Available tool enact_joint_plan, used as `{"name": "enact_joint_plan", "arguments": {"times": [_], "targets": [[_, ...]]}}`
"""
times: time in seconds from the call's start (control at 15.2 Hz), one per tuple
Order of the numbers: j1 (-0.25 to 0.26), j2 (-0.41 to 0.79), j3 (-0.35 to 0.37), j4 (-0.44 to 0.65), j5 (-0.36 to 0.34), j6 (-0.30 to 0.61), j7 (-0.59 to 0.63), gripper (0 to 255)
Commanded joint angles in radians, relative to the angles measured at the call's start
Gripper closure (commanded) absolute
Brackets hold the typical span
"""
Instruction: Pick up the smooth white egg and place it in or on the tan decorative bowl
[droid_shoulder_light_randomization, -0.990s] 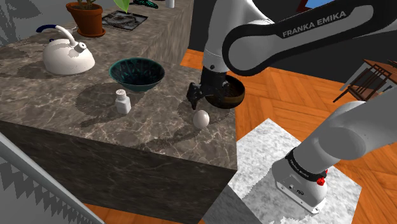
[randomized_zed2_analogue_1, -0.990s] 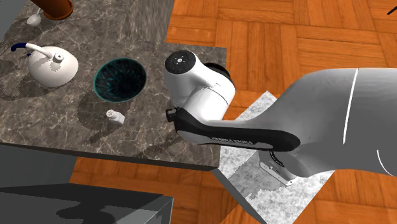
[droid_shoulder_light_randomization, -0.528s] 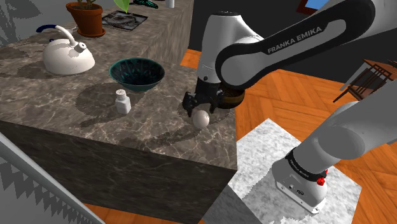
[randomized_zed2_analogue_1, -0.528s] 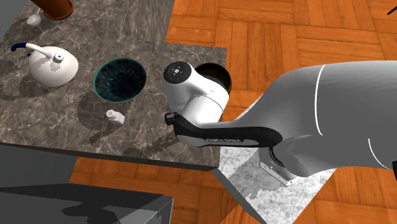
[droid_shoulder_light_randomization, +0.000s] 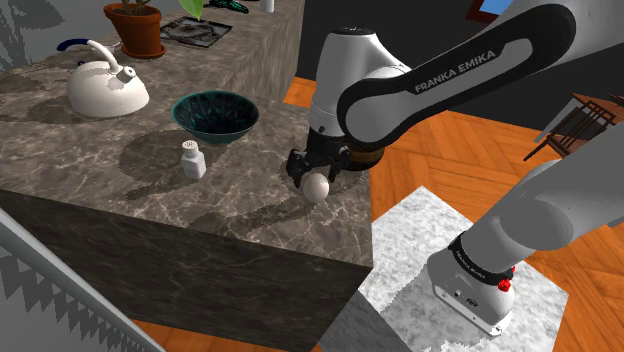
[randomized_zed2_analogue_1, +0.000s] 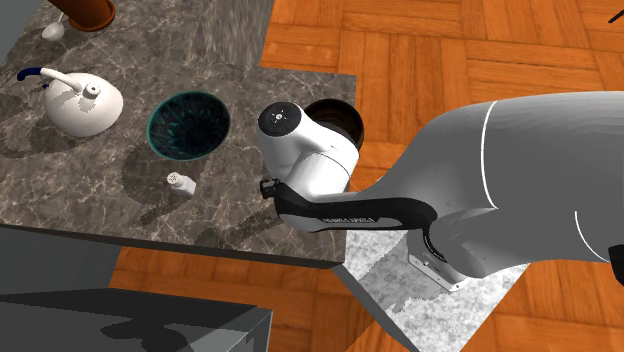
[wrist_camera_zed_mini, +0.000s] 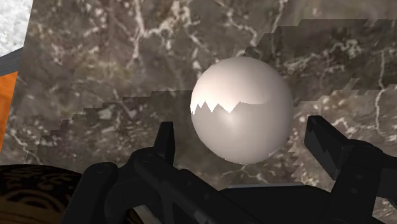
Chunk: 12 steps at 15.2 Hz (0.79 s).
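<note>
The white egg (droid_shoulder_light_randomization: 317, 187) (wrist_camera_zed_mini: 242, 108) lies on the dark marble counter (droid_shoulder_light_randomization: 120, 190) near its corner by the stand. My black gripper (droid_shoulder_light_randomization: 312, 174) (wrist_camera_zed_mini: 245, 143) is down over it and open. One finger (wrist_camera_zed_mini: 167, 140) stands on each side of the egg, with a small gap to the shell on both sides. The brown patterned bowl (droid_shoulder_light_randomization: 367, 155) (randomized_zed2_analogue_1: 340, 117) sits just behind the hand at the counter's edge, mostly hidden by the wrist; part of its rim (wrist_camera_zed_mini: 25, 191) shows beside the fingers. In the second exterior view the arm covers the egg.
A dark teal bowl (droid_shoulder_light_randomization: 215, 113) (randomized_zed2_analogue_1: 188, 124), a small white shaker (droid_shoulder_light_randomization: 192, 158) (randomized_zed2_analogue_1: 178, 181) and a white kettle (droid_shoulder_light_randomization: 107, 88) (randomized_zed2_analogue_1: 80, 105) stand further along the counter. A terracotta plant pot (droid_shoulder_light_randomization: 137, 28) is at the back. The counter drops off to an orange wood floor (droid_shoulder_light_randomization: 450, 170).
The hand has come down from above and behind the egg until its fingers straddle it. The egg has not moved.
</note>
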Motion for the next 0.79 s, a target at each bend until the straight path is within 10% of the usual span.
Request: {"name": "enact_joint_plan", "arguments": {"times": [0.0, 0.07, 0.73], "targets": [[0.0, 0.0, 0.0, 0.0, 0.0, 0.0, 0.0, 0], [0.0, 0.0, 0.0, 0.0, 0.0, 0.0, 0.0, 255], [0.002, -0.012, -0.003, 0.005, 0.005, -0.016, -0.004, 255]]}}
